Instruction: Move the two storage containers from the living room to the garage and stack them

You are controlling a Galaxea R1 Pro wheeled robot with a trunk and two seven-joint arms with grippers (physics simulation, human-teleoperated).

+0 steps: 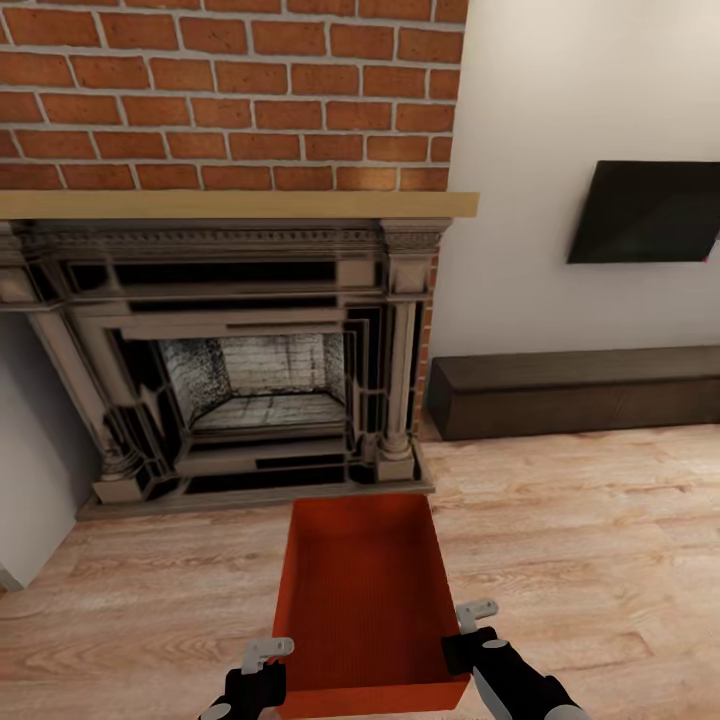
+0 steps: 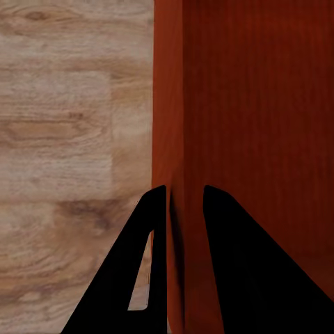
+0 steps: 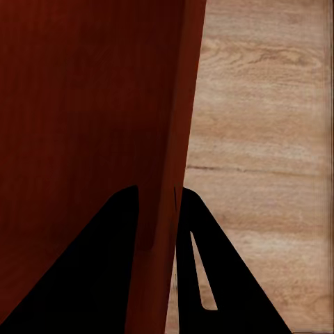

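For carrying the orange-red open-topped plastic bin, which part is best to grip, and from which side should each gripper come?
Grip the orange-red open-topped plastic bin by its two thin long side walls near the near end, one gripper per side, as now: the left gripper and right gripper each straddle a wall, one finger inside, one outside. The straight, shallow walls suit this pinch, and opposite holds likely keep it level.

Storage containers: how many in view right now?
1. The storage container is held between the left gripper and right gripper, before the fireplace. The second may be out of frame.
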